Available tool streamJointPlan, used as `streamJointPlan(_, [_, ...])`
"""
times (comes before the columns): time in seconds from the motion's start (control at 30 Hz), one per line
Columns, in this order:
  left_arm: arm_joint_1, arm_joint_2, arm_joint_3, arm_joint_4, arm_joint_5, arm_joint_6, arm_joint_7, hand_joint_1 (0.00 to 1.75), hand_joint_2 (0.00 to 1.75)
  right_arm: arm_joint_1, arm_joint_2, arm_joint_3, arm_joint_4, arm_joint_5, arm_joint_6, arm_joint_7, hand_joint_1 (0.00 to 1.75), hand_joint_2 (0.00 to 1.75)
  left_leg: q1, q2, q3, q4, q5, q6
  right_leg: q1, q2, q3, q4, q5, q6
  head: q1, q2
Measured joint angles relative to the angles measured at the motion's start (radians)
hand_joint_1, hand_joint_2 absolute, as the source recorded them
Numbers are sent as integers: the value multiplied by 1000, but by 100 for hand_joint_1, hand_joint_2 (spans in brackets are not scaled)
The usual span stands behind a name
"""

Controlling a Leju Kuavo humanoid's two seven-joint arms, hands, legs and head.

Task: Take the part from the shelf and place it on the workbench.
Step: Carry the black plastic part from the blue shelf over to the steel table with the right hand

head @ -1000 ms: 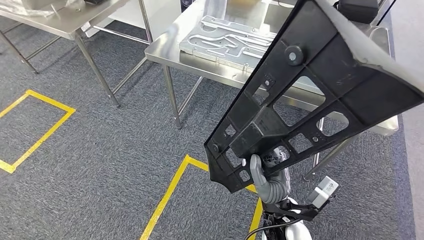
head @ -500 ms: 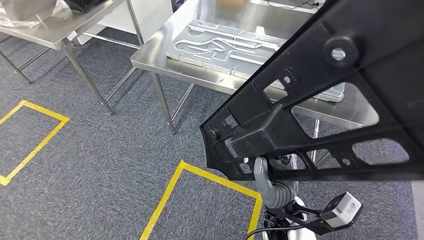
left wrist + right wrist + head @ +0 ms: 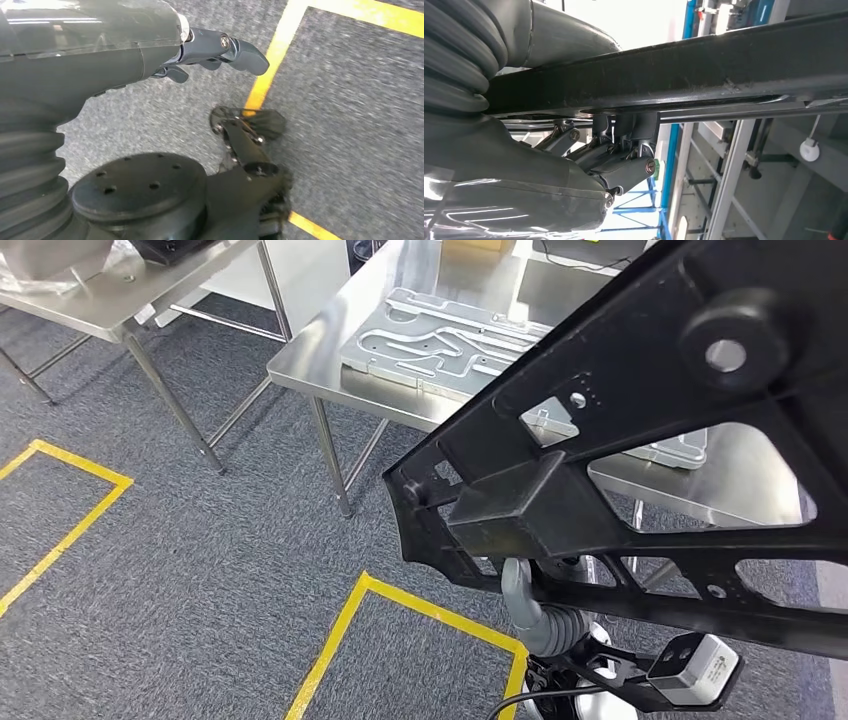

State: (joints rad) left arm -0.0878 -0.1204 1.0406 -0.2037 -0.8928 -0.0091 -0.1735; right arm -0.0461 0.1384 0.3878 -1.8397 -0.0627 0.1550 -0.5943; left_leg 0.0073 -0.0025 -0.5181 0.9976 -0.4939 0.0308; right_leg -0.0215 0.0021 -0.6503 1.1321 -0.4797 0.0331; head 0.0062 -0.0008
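Overhead, right robot hand (image 3: pixel 518 585) grips the unmarked black part (image 3: pixel 640 440).

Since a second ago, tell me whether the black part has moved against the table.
Yes. The black part now covers more of the table and its metal plate, looming closer.

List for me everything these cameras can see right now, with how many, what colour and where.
Part: one, black, ribbed frame with cut-outs, held up in front of the head camera.
Workbench: one, bare steel, ahead on thin legs.
Grooved plate: one, silver-grey, lying flat on the workbench.
Second table: one, steel, far left.
Floor tape: yellow lines, marking boxes on the grey carpet.
Right hand: one, grey, its fingers gripping the part from below.
Left hand: one, dark grey, holding nothing, above the carpet.
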Motion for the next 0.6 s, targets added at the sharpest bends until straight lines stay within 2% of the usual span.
streamJointPlan(0.07, [-2, -1, 0, 0, -2, 0, 1, 0, 175, -8, -3, 5, -1, -1, -6, 8, 175, 175, 0, -1, 9, 1, -13, -12, 5, -4, 21, -88, 42, -9, 1, 0])
streamJointPlan(0.17, [-6, -1, 0, 0, -3, 0, 3, 0, 175, -18, -6, 13, -2, -7, -19, 19, 175, 175, -1, 1, 15, 10, -20, -31, 9, -2, 26, -105, 41, -36, 2, 0])
streamJointPlan(0.23, [-7, -1, 0, 0, -3, 0, 3, 0, 175, -29, -8, 19, -2, -15, -27, 18, 175, 175, 1, 1, -1, 54, -30, -37, 6, -1, 45, -112, 34, -50, 0, 0])
streamJointPlan(0.27, [-8, -1, 0, 0, -3, 0, 3, 0, 175, -34, -9, 23, -2, -19, -30, 17, 175, 175, 2, 1, -27, 103, -46, -40, 5, -1, 54, -115, 30, -55, -2, 0])
streamJointPlan(0.37, [-6, -1, 0, 0, -2, 0, 3, 0, 175, -42, -14, 31, 2, -25, -35, 16, 175, 175, 5, 1, -145, 283, -113, -49, 8, 0, 71, -115, 13, -63, -5, 0])
streamJointPlan(0.4, [-4, -2, 0, 0, -1, 0, 3, 0, 175, -42, -16, 33, 5, -26, -37, 16, 175, 175, 5, 1, -170, 304, -111, -50, 9, 1, 78, -115, 7, -64, -6, 0])
streamJointPlan(0.43, [-3, -2, 0, 0, -1, 0, 2, 0, 175, -42, -18, 34, 7, -28, -39, 16, 175, 175, 5, 1, -176, 289, -87, -49, 9, 3, 86, -115, 0, -63, -5, 0])
streamJointPlan(0.5, [-1, -2, 0, 0, -1, 0, 2, 0, 175, -44, -21, 36, 10, -31, -42, 16, 175, 175, 4, 1, -144, 168, 8, -41, 10, 5, 107, -115, -15, -58, -5, 0])
streamJointPlan(0.53, [-2, -2, 0, 0, 0, 0, 1, 0, 175, -46, -22, 37, 11, -32, -42, 16, 175, 175, 1, 1, -124, 107, 37, -37, 10, 5, 116, -115, -23, -54, -5, 0])
streamJointPlan(0.57, [-3, -2, 1, 0, 0, 0, 1, 0, 175, -47, -23, 38, 12, -34, -43, 15, 175, 175, -2, 1, -108, 62, 51, -31, 11, 5, 121, -115, -29, -49, -6, 0])
streamJointPlan(0.6, [-3, -2, 1, 0, 0, 0, 1, 0, 175, -49, -24, 39, 14, -35, -43, 15, 175, 175, -5, 1, -102, 40, 53, -26, 12, 5, 125, -113, -33, -43, -6, 0])
